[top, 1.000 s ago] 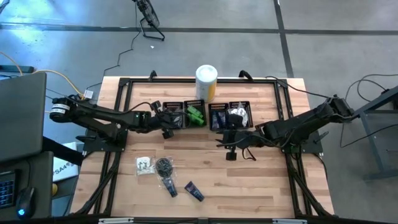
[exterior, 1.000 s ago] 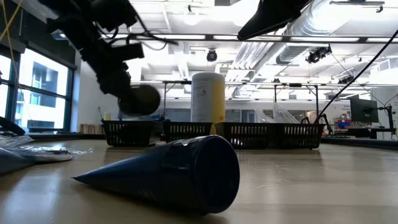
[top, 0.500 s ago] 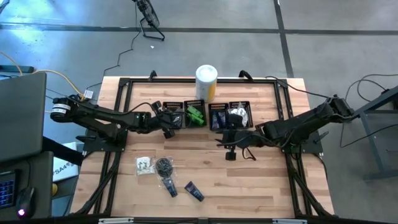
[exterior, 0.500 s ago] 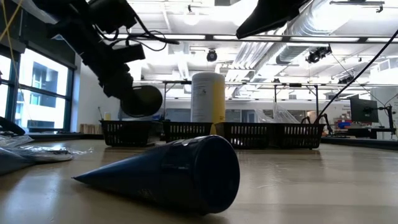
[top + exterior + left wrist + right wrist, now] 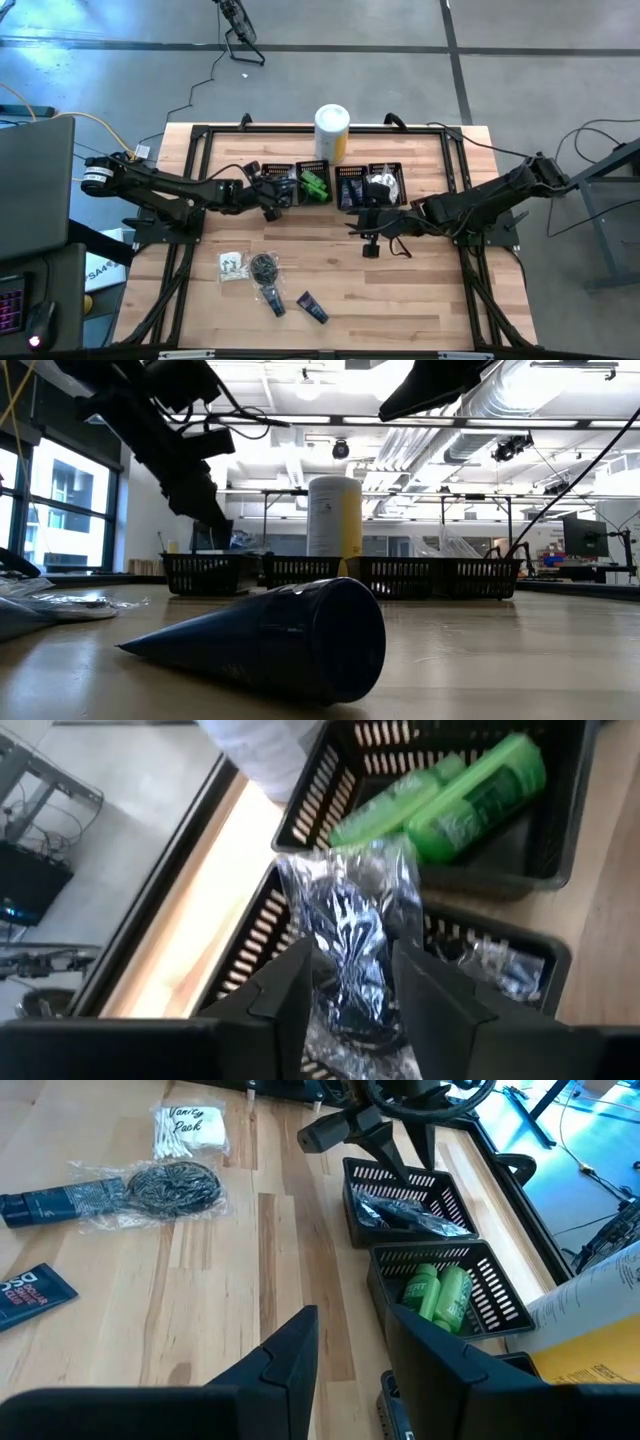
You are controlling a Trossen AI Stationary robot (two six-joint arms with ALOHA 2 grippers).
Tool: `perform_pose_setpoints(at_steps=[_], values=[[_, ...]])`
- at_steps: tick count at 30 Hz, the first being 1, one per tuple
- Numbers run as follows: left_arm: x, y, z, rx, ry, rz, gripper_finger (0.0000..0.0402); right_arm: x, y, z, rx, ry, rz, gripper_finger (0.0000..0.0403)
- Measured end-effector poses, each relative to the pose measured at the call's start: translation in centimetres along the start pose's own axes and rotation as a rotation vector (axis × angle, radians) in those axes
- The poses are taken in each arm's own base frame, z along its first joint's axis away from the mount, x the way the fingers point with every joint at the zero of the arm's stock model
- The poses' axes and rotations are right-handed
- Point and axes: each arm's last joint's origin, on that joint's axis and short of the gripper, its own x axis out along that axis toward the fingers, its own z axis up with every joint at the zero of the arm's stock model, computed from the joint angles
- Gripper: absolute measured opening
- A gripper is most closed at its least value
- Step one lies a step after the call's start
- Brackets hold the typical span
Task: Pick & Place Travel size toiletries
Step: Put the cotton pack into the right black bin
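Lying in mesh bin (image 5: 300,870): green bottles (image 5: 455,805)

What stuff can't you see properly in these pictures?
- Leftmost bin, high view: the left gripper covers what's inside.
- Bagged bundle, left wrist view: crinkly plastic blurs the dark thing in it.
- Bin contents, low view: the mesh walls hide them.
- Right gripper: whether it grips anything is unclear.

A big white-and-yellow canister (image 5: 332,130) stands upright at the far edge of the wooden table (image 5: 420,290), just behind a row of 4 black mesh bins (image 5: 312,172). A laptop (image 5: 35,180) sits beside the table.
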Motion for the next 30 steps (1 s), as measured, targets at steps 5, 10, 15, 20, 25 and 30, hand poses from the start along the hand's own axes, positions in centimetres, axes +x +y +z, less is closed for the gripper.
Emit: perform_pose_setpoints(at_steps=[5,10,15,20,25,30], values=[[-0.5,0.2,1.4,0.039,-0.039,-0.015,0.0133,0.0,0.0,0.0,0.0,0.0,-0.001,0.0113],[-0.8,0.2,2.1,0.066,-0.08,-0.086,0.0094,0.0,0.0,0.0,-0.001,0.0,0.0,0.0113],[-0.8,0.0,2.7,0.068,-0.136,-0.149,0.0039,0.0,0.0,0.0,0.0,0.0,0.0,0.0113],[-0.9,-0.1,3.2,0.087,-0.193,-0.186,0.0004,0.0,0.0,0.0,0.001,0.001,0.0,0.0113],[-1.0,-0.1,3.3,0.094,-0.206,-0.206,0.0005,0.0,0.0,0.0,0.002,0.001,0.0,0.0113],[-1.0,-0.2,3.3,0.109,-0.208,-0.207,0.0005,0.0,0.0,0.0,0.0,0.001,0.0,0.0113]])
